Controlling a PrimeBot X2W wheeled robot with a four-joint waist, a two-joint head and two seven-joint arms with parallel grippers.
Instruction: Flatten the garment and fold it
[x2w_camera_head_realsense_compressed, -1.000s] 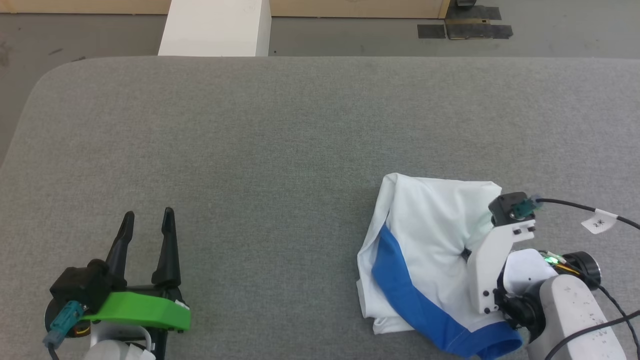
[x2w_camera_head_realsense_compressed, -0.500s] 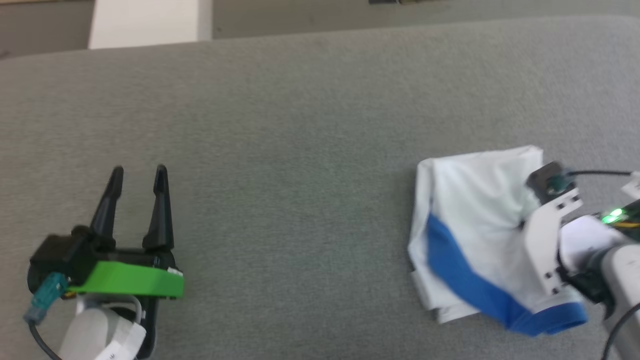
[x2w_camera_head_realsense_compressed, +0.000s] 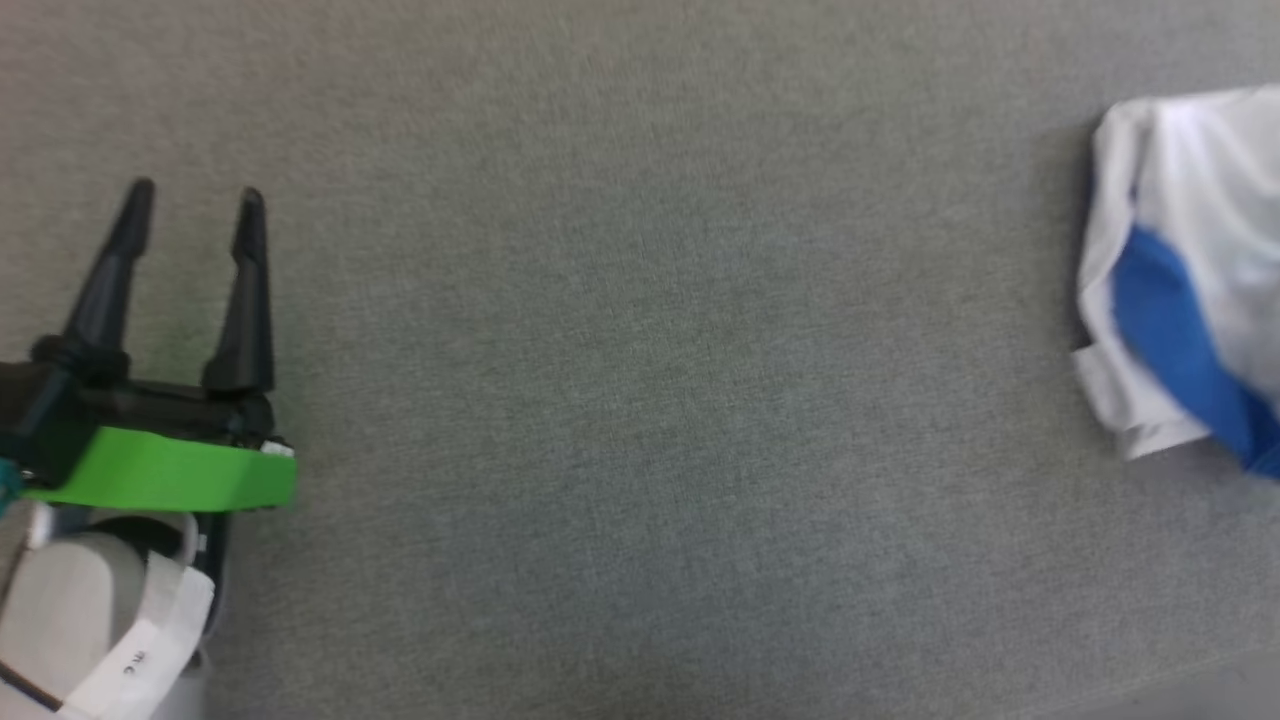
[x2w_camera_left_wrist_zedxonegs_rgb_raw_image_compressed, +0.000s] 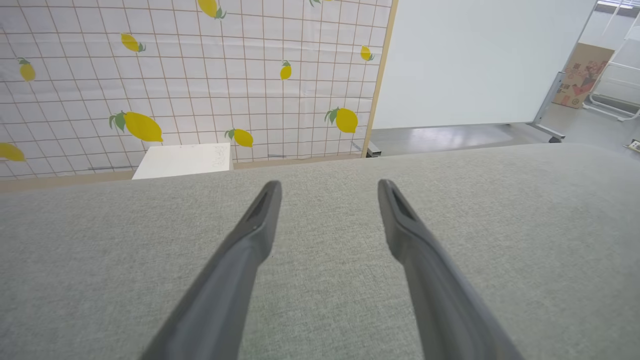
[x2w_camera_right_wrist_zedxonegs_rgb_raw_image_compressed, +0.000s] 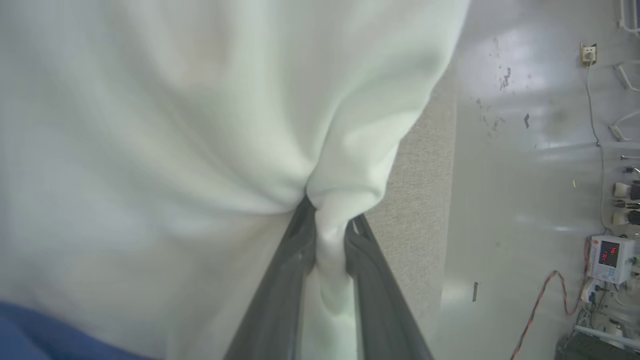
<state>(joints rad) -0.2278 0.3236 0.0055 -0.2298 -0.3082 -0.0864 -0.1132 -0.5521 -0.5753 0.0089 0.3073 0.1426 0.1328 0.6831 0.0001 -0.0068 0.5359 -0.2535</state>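
The garment (x2w_camera_head_realsense_compressed: 1180, 270), white with a royal-blue band, lies bunched at the right edge of the head view on the grey cloth table (x2w_camera_head_realsense_compressed: 640, 400). In the right wrist view my right gripper (x2w_camera_right_wrist_zedxonegs_rgb_raw_image_compressed: 330, 220) is shut on a pinched fold of the garment's white fabric (x2w_camera_right_wrist_zedxonegs_rgb_raw_image_compressed: 200, 125), which drapes ahead of the fingers. A blue patch shows at that view's lower left. My left gripper (x2w_camera_head_realsense_compressed: 193, 200) stands open over bare table at the far left, nothing between its fingers (x2w_camera_left_wrist_zedxonegs_rgb_raw_image_compressed: 260, 220), well apart from the garment.
The table's far edge (x2w_camera_left_wrist_zedxonegs_rgb_raw_image_compressed: 320, 162) shows in the left wrist view, with a white box (x2w_camera_left_wrist_zedxonegs_rgb_raw_image_compressed: 185, 160), a lemon-print wall and a white panel behind. The right wrist view shows the table's side edge (x2w_camera_right_wrist_zedxonegs_rgb_raw_image_compressed: 450, 200), shiny floor and cabled equipment (x2w_camera_right_wrist_zedxonegs_rgb_raw_image_compressed: 607, 260).
The head camera has swung right and down, while the right gripper drew the garment to the picture's right edge and the right arm left the picture. The left gripper stays open.
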